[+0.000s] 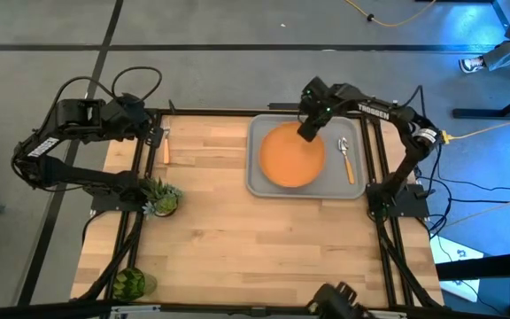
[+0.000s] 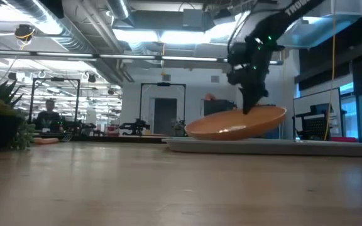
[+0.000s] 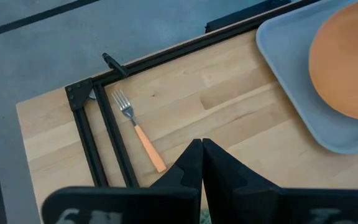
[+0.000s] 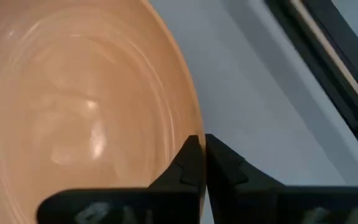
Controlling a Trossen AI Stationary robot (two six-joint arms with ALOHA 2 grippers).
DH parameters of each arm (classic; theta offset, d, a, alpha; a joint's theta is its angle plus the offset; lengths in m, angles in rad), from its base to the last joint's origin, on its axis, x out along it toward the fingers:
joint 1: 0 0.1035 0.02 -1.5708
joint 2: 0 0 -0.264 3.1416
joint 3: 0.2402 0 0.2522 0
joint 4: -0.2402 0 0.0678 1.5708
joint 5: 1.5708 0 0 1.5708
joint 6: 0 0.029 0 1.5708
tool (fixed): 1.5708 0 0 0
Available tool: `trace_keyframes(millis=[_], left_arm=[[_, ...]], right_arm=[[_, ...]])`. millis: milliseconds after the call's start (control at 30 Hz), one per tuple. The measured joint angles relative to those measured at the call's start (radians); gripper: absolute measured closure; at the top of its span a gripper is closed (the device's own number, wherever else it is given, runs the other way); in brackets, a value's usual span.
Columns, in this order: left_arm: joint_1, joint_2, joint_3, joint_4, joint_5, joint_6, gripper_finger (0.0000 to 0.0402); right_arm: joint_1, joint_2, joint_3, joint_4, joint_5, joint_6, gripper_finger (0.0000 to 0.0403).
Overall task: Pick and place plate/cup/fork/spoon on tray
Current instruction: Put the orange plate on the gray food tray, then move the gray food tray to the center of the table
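Note:
The orange plate (image 1: pixel 289 159) sits tilted over the light-grey tray (image 1: pixel 257 182) at the table's far right, with my right gripper (image 1: pixel 309 133) shut on its far rim. The spoon (image 1: pixel 346 158) lies in the tray to the right of the plate. On the bare wood at the far left lies the fork (image 3: pixel 139 132), its tines toward the far edge. The green cup (image 1: pixel 131 283) stands at the near left corner. Shut and holding nothing, my left gripper (image 3: pixel 202 147) hangs above the far left of the table, near the fork. My right gripper pinches the plate's rim (image 4: pixel 190 127) at its far right side between its two fingers, one finger over the inner face and one outside. The fingers come steeply from above. In the low view the held side (image 2: pixel 274 113) is raised and the opposite side (image 2: pixel 193 130) is down at the tray.
A spiky potted plant (image 1: pixel 159 197) stands on the left half of the table, near the left arm's base. Black frame rails (image 3: pixel 98 134) run along the far and left edges. Bare wood stretches over the middle and near part of the table.

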Motion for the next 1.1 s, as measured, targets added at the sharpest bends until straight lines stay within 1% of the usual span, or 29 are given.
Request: trace_keyframes(millis=[100,167,400,567,667,733,933,1100], left_arm=[[0.000,0.000,0.000,0.000,0.000,-0.001,0.0401],[0.000,0.000,0.000,0.000,0.000,-0.002,0.0401],[0.000,0.002,0.000,0.001,0.000,-0.004,0.0401],[0.000,0.002,0.000,0.007,0.000,-0.004,0.0401],[0.000,0.002,0.000,0.022,0.000,-0.004,0.0401],[0.000,0.002,0.000,0.022,0.000,-0.004,0.0401],[0.000,0.002,0.000,0.021,0.000,-0.004,0.0401],[0.000,0.002,0.000,0.021,0.000,-0.004,0.0401]], right_arm=[[-0.053,0.000,-0.071,0.059,-0.044,0.000,0.0397],[-0.072,0.000,-0.113,0.084,-0.040,0.000,0.0397],[-0.090,0.000,-0.240,0.147,-0.050,0.004,0.0397],[-0.090,0.000,-0.269,0.183,-0.043,0.004,0.0397],[-0.088,0.000,-0.260,0.198,-0.011,0.002,0.0397],[-0.089,0.000,-0.258,0.217,-0.009,0.004,0.0386],[-0.090,0.000,-0.258,0.204,0.044,0.031,0.0327],[-0.090,0.000,-0.258,0.180,0.053,0.057,0.0302]])
